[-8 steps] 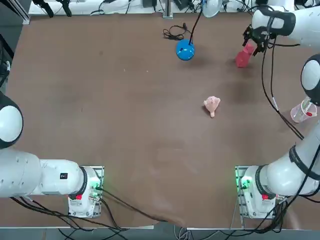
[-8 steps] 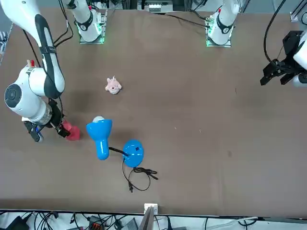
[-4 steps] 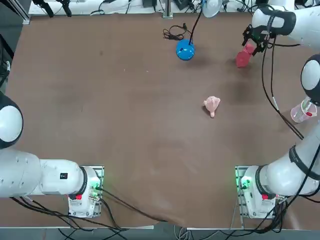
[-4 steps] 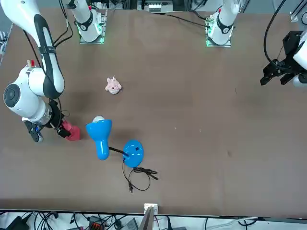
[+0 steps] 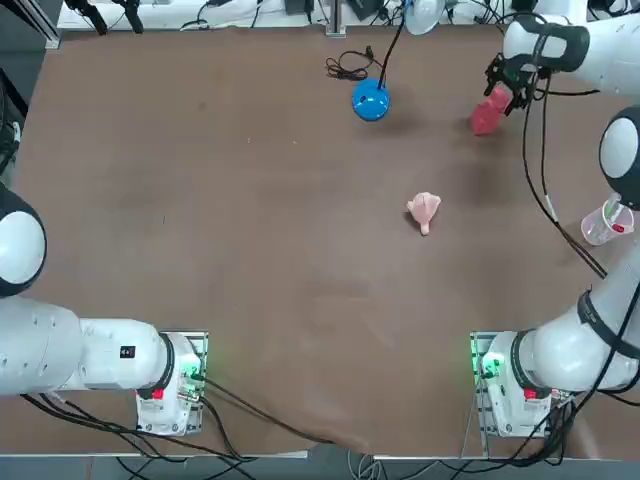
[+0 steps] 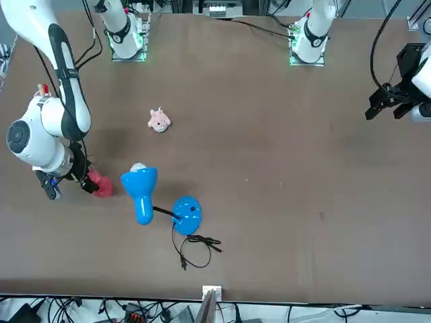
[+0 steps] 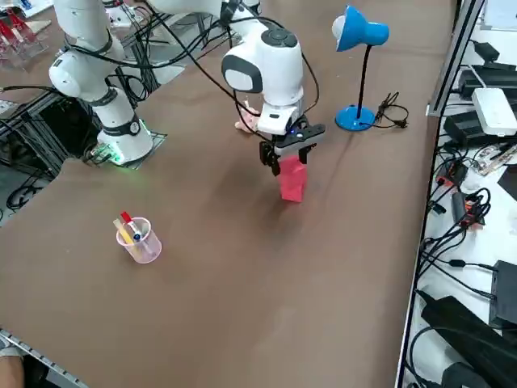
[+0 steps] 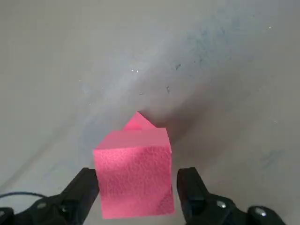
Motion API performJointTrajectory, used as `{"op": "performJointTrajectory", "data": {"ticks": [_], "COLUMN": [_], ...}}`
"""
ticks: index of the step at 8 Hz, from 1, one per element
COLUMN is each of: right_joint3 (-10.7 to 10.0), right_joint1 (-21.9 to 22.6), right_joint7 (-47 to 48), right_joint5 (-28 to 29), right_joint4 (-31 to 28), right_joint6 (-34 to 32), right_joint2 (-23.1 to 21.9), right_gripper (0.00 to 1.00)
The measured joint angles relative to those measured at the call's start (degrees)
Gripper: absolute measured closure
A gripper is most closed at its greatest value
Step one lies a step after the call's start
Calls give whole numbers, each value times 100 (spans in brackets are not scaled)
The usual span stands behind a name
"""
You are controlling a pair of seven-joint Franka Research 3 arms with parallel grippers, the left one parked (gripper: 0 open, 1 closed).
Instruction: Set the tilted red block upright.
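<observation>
Start with your one container: a clear cup (image 7: 140, 241) sits lower left in the side view, alone on the brown bench (image 7: 242, 267), and you can see a few small items inside it, red and yellow among them; too small to name. In the overhead view that same cup (image 5: 606, 223) is at the right edge, well apart from everything else.

Now your count. One red block (image 7: 292, 179), one pale pink lumpy object (image 5: 424, 211) near the middle of the overhead frame, one blue desk lamp (image 7: 359, 48) with its round base (image 5: 370, 101) toward the top centre of the overhead view and its black cord trailing beside it. One cup. That's the lot on the bench.

Your right tool (image 8: 136, 187) is up in the top right of the overhead frame, and it's over the red block (image 5: 488, 112). The wrist view shows you a finger on each side of the block (image 8: 135, 180), close against its upper part, so the tool is grasping the block. In the side view the block's bottom end is down at the bench under the tool (image 7: 287, 158), and it looks close to vertical. In the front view the block (image 6: 100, 184) is at the left edge, just left of the lamp's shade (image 6: 140, 183).
</observation>
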Motion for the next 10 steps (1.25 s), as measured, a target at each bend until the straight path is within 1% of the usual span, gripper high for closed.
{"op": "performJointTrajectory", "data": {"ticks": [4,6,7,8,10], "right_joint3": [4,4,4,4,-1], "right_joint1": [23,32,34,35,32], "right_joint7": [0,-6,-38,-214,-942], "right_joint5": [0,-1,-7,-16,-22], "right_joint4": [0,11,57,139,401], "right_joint6": [91,107,82,-18,-488], "right_joint2": [96,139,127,120,55], "right_gripper": [1,8,22,22,28]}}
